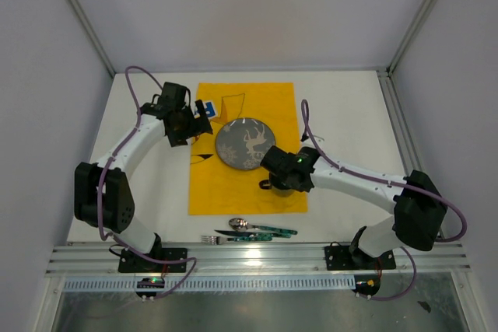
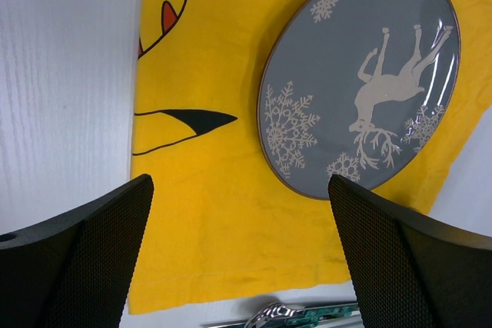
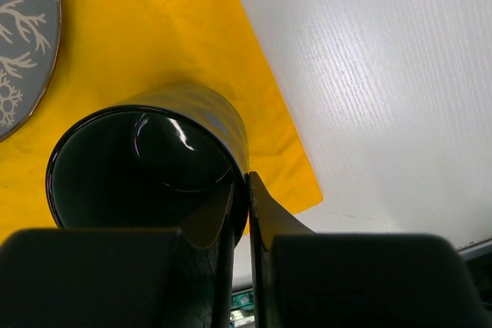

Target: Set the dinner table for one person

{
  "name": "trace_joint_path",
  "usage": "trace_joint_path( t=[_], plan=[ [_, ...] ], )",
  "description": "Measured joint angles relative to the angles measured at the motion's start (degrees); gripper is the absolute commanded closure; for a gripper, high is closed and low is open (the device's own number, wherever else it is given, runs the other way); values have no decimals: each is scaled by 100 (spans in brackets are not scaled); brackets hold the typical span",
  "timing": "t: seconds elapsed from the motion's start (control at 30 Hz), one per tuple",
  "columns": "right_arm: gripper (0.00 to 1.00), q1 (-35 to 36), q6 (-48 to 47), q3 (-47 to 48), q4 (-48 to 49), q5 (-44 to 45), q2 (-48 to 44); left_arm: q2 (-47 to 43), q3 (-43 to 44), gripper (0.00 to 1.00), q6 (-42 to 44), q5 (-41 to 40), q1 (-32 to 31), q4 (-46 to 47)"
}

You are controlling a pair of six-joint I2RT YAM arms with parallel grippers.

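1. Top view. The white table [image 1: 350,114] fills the floor of the frame, and everything sits on it. A yellow cloth [image 1: 233,192] lies mid-table, its long side running up the frame. A grey plate [image 1: 245,145] with a white deer rests on the cloth at centre frame.
2. Top view. The left claw [image 1: 196,125] hangs over the cloth's upper left edge, just left of the plate and apart from it. The right claw [image 1: 276,183] is low over the cloth's lower right part, just below and right of the plate. The wrist hides its grip from here, so I cannot tell its state. Cutlery [image 1: 253,231] lies on bare table below the cloth's bottom edge, at lower centre.
3. Left wrist view. Two black fingers [image 2: 92,259] sit at the lower corners, spread wide, with nothing between them. Only cloth shows beneath. The plate is at upper right, flat on the cloth. Bare table runs down the left side. Cutlery peeks in at the bottom edge.
4. Right wrist view. A glossy black cup [image 3: 207,113] is left of centre, its mouth toward the lens. The fingers [image 3: 269,228] are pinched nearly together on the cup's wall at its right-hand rim, one inside and one outside. I cannot tell whether the cup rests on the cloth or hangs above it. The plate's edge is at upper left, apart from the cup. The table takes the right half.
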Motion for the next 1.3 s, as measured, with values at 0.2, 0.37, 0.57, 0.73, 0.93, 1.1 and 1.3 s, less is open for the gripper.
trace_joint_path(
  t=[0.2,0.37,0.57,0.73,0.93,1.1,1.3],
  plan=[
    [97,-68,-101,-35,125,-20,146,0,0,2,2,-9,0,0],
    [97,-87,-122,-35,151,2,284,0,0,1,20,-48,0,-4],
    [57,-109,-98,-11,142,28,361,0,0,2,20,-48,0,-4],
    [33,-105,-2,-11,50,2,380,0,0,2,17,-31,0,0],
    [28,-105,125,-15,-92,7,345,0,-76,2,2,4,0,39],
    [28,-57,245,-15,-304,103,92,0,-118,1,-2,17,0,50],
    [28,498,70,201,-636,581,-608,2,-151,1,-2,17,0,79]
  ],
)
